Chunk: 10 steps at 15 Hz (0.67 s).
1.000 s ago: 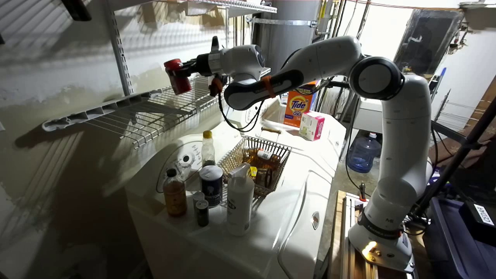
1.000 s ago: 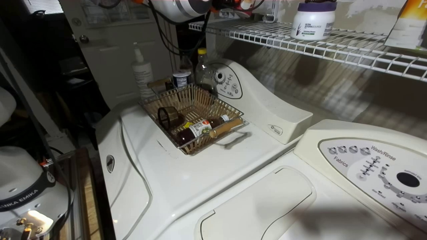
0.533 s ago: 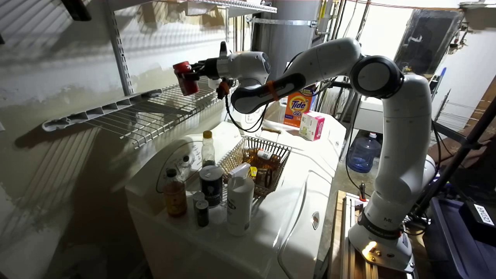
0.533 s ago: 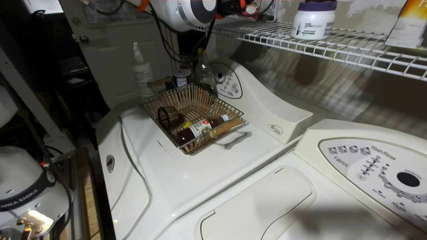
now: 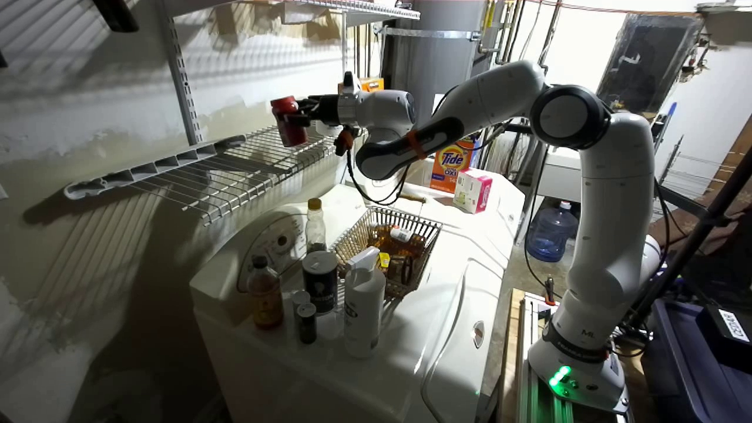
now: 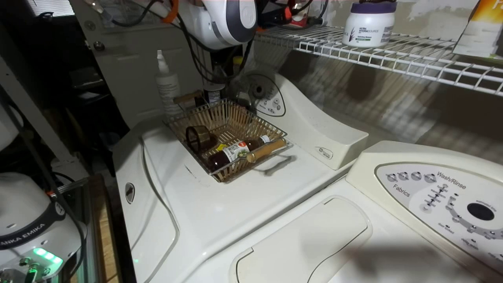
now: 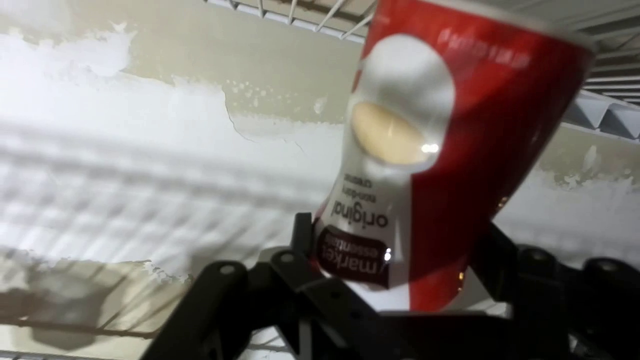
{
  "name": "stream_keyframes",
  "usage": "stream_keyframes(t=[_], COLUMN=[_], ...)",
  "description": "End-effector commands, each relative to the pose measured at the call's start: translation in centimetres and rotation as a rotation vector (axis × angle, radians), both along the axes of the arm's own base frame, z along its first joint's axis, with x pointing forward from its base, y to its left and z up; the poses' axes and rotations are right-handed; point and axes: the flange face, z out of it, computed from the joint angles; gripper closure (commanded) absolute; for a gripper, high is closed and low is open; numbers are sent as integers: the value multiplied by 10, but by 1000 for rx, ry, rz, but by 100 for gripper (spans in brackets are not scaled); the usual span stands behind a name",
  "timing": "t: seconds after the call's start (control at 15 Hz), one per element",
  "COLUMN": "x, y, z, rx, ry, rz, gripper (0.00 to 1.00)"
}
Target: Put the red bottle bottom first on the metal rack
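The red bottle (image 5: 288, 124) has a pale label patch and is held slightly tilted over the metal rack (image 5: 258, 187), base down. It also shows partly at the top edge in an exterior view (image 6: 301, 17) and large in the wrist view (image 7: 480, 125), where the picture stands upside down. My gripper (image 5: 296, 113) is shut on it; in the wrist view the gripper (image 7: 397, 245) has a finger on each side near its upper end. The bottle's base seems a little above the rods; contact cannot be told. The rack also shows in an exterior view (image 6: 393, 63).
A white jar with a purple lid (image 6: 369, 26) and an orange-white box (image 6: 481, 33) stand on the rack. A grey bracket (image 5: 158, 167) lies at its far left end. An upper shelf (image 5: 382, 7) is above. Below are a basket (image 6: 251, 124) and several bottles on a white machine.
My gripper has moved right and slightly down in an exterior view, carrying the red bottle. It stays shut on the bottle. The lights on the robot's base have turned from yellowish to green.
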Motion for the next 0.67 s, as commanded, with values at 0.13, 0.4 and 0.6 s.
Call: stream_keyframes(t=[0.13, 0.4, 0.6], x=[-9, -9, -8], y=[-6, -11, -8], z=[-8, -12, -19], rx=[2, 13, 16], ry=[-35, -80, -95], rz=[-11, -38, -59], gripper=[49, 49, 49])
